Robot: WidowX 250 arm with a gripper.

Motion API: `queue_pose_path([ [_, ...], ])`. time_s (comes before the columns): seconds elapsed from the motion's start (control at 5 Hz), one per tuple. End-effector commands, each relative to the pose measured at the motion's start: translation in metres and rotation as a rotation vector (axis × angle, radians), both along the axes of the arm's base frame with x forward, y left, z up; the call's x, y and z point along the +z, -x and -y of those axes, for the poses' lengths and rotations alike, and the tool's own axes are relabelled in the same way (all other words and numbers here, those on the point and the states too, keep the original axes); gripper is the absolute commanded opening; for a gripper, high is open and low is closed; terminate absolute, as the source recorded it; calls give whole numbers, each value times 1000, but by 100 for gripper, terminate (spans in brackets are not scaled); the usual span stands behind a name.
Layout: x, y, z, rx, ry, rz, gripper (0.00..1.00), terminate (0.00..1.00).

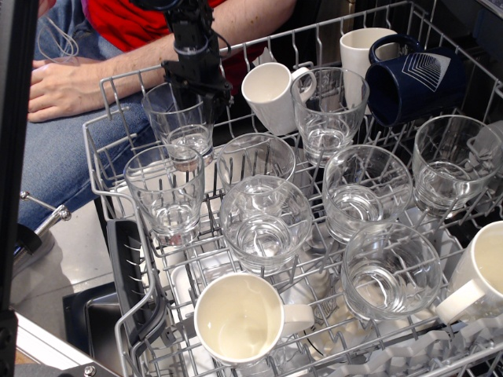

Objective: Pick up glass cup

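Glass cup [181,122], your clear tall straight-sided tumbler, stands upright at the back left corner of the white wire dish rack [118,204]. Your black claw [195,88] sits at its rim, one finger dipping inside the glass, though whether its jaws are open cannot be told. Just right of the tumbler leans a cream-white handled mug [273,94]; farther right sits a navy blue mug [413,78].

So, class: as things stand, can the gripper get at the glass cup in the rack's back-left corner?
Probably yes. The gripper hangs right over the glass cup, at its open rim, with nothing between them. The white mug stands apart to one side. Whether the jaws are open cannot be told.
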State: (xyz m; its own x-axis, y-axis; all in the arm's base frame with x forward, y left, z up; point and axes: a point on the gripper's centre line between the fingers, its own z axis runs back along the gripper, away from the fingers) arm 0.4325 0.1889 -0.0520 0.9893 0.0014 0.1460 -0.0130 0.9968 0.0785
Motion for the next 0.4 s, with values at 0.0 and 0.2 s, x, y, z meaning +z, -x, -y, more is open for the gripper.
queue_pose_path([
  [0.0,24,-8,-10,28,-32,66,0,0],
  [0.2,35,-10,-9,58,-3,75,0,0],
])
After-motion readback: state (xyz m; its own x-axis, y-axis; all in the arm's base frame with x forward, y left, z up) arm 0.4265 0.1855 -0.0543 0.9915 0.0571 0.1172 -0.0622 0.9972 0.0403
